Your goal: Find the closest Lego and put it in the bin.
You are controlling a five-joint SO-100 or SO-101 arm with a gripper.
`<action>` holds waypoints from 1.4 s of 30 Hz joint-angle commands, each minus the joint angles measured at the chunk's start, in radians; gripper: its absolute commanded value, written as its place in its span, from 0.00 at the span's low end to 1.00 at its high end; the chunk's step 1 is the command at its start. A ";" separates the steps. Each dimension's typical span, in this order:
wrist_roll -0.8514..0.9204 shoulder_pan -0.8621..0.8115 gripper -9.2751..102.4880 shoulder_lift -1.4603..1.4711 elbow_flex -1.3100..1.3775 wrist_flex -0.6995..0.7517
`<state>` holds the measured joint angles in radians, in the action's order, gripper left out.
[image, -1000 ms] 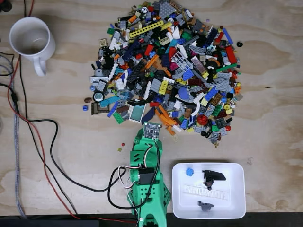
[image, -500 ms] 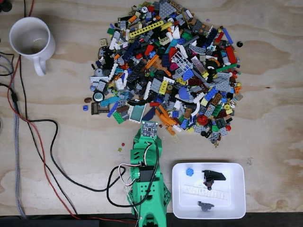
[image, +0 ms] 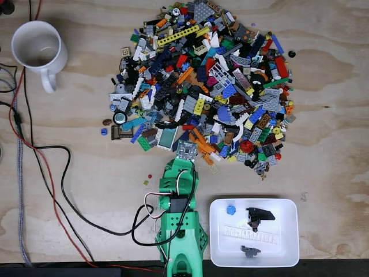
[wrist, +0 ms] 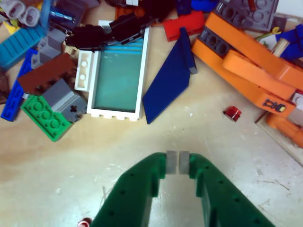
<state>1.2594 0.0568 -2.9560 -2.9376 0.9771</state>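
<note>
In the wrist view my green gripper (wrist: 177,162) is shut, its grey pads (wrist: 171,163) pressed together with nothing between them, hovering over bare wood just short of the Lego pile. Nearest ahead lie a white window frame with a teal pane (wrist: 116,78), a dark blue wedge plate (wrist: 168,80) and a tiny red stud (wrist: 232,113). In the fixed view my green arm (image: 179,219) reaches up to the near edge of the Lego pile (image: 202,81). The white bin (image: 295,231) sits right of the arm base and holds a few small pieces.
A white mug (image: 37,49) stands at the top left of the fixed view. Black, red and grey cables (image: 57,179) trail down the left side to the arm base. Orange pieces (wrist: 251,66) and a green brick (wrist: 45,116) flank the gripper's front.
The arm has stretched forward toward the pile, its wrist now reaching the pile's near edge. Bin contents and pile look unchanged.
</note>
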 commanded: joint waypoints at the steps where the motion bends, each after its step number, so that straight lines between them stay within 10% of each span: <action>1: -0.156 0.003 0.17 0.305 0.353 0.043; 23: -0.376 -0.074 0.27 1.164 0.779 0.028; 42: -0.373 -0.048 0.14 1.361 0.857 -0.078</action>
<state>0.8790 0.0000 -1.5969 -2.1123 0.9066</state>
